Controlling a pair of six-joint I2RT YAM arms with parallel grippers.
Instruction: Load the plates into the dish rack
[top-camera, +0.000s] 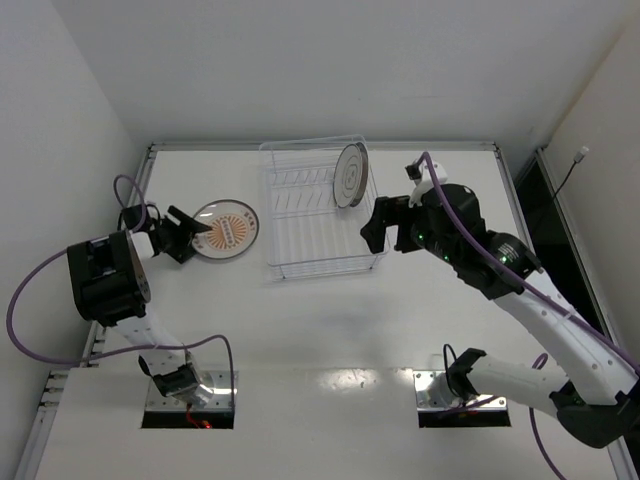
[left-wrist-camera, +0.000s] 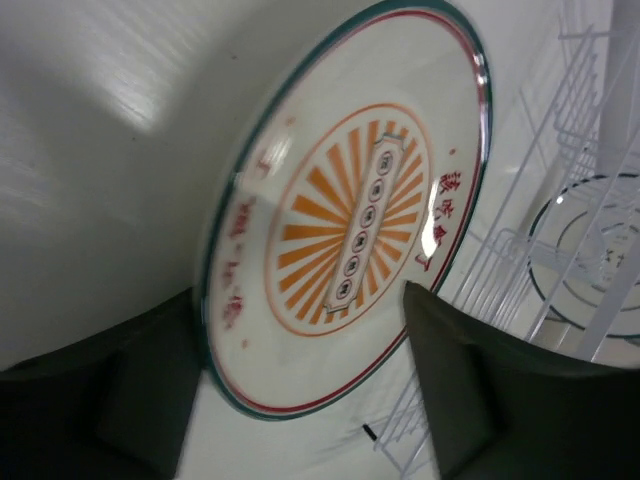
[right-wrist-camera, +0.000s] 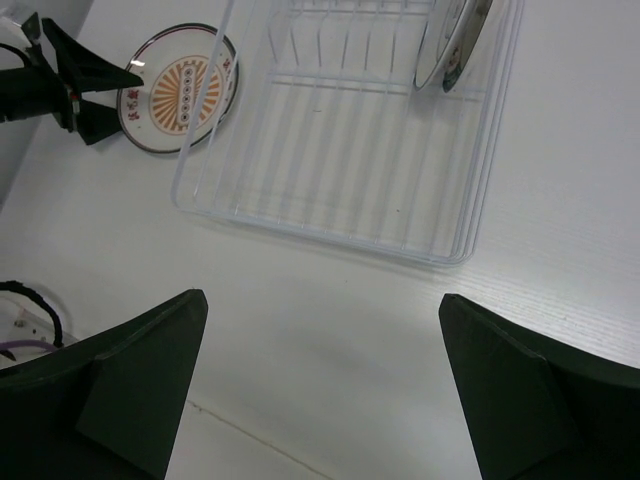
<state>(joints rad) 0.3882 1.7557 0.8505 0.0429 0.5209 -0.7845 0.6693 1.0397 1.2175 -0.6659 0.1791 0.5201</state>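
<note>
A plate with an orange sunburst centre (top-camera: 228, 229) (left-wrist-camera: 350, 215) (right-wrist-camera: 178, 88) lies flat on the white table, left of the dish rack (top-camera: 320, 215) (right-wrist-camera: 340, 140) (left-wrist-camera: 570, 150). My left gripper (top-camera: 188, 236) (left-wrist-camera: 300, 380) (right-wrist-camera: 100, 88) is at this plate's left rim. Its fingers (left-wrist-camera: 130, 400) stand apart on either side of the near rim, open. A second plate (top-camera: 351, 174) (right-wrist-camera: 455, 40) (left-wrist-camera: 590, 260) stands on edge between the prongs at the rack's far right. My right gripper (top-camera: 373, 230) (right-wrist-camera: 320, 370) hovers open and empty by the rack's right near corner.
Purple cables (top-camera: 60, 265) loop from both arms. The arm bases (top-camera: 188, 390) sit at the near table edge. White walls and a raised rail (top-camera: 145, 165) bound the table at the left and back.
</note>
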